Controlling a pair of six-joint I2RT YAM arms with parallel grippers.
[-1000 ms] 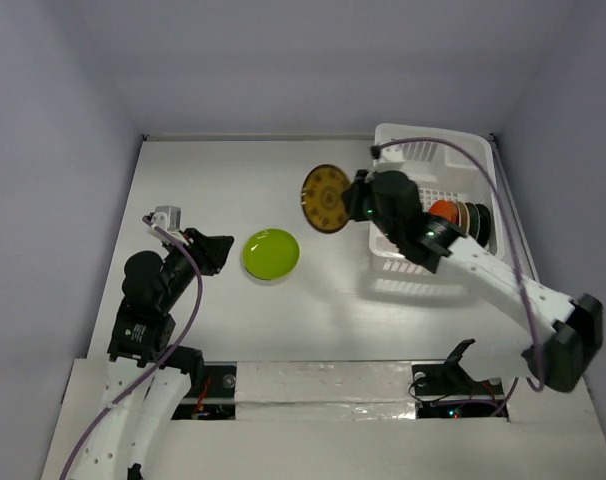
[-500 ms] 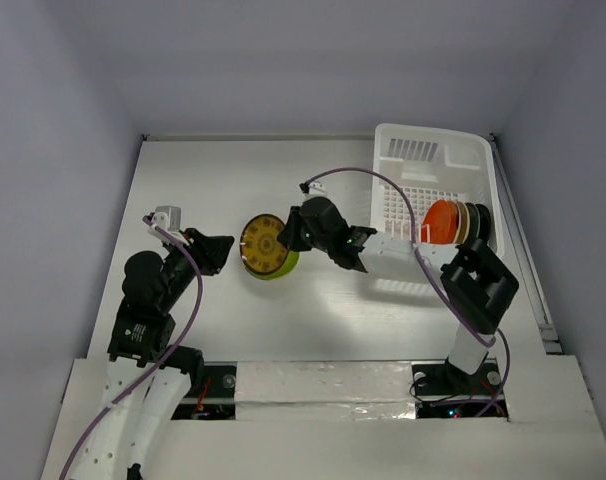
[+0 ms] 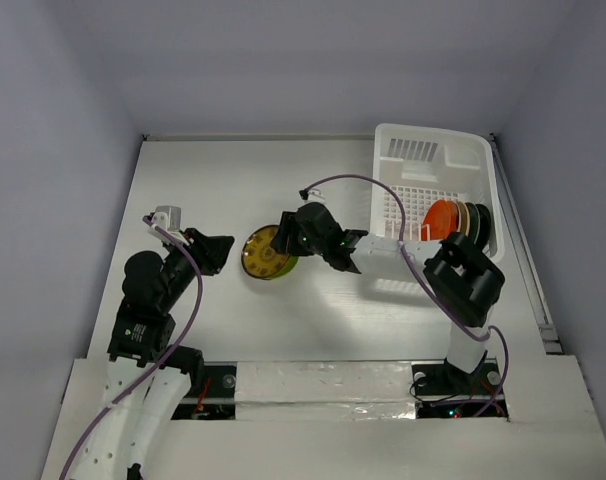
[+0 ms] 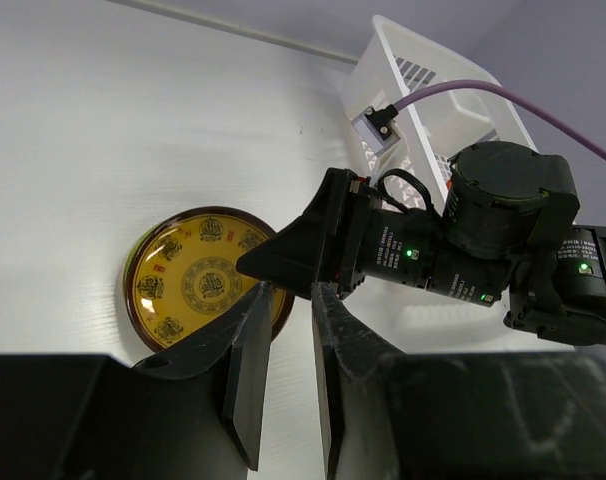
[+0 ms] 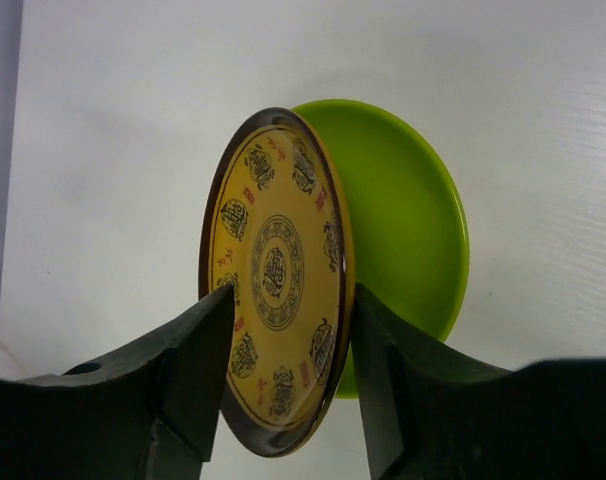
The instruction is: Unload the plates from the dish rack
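A yellow patterned plate (image 3: pixel 265 252) with a dark rim leans tilted on the lime green plate (image 5: pixel 403 230) lying on the table left of the middle. My right gripper (image 5: pixel 291 292) is open, its fingers standing either side of the yellow plate's (image 5: pixel 278 270) lower edge. The white dish rack (image 3: pixel 423 150) stands at the back right, with an orange-red plate (image 3: pixel 443 218) and darker plates (image 3: pixel 478 225) upright at its right side. My left gripper (image 4: pixel 291 290) hangs just left of the plates, its jaws a narrow gap apart with nothing between them.
The right arm (image 3: pixel 403 258) stretches from its base across the rack's near side to the plates. Its purple cable (image 3: pixel 358 182) loops above the table. Grey walls close in the table on the left, back and right.
The right arm carried the yellow plate from beside the rack leftward and down onto the green plate, then opened its jaws. The left arm has not moved.
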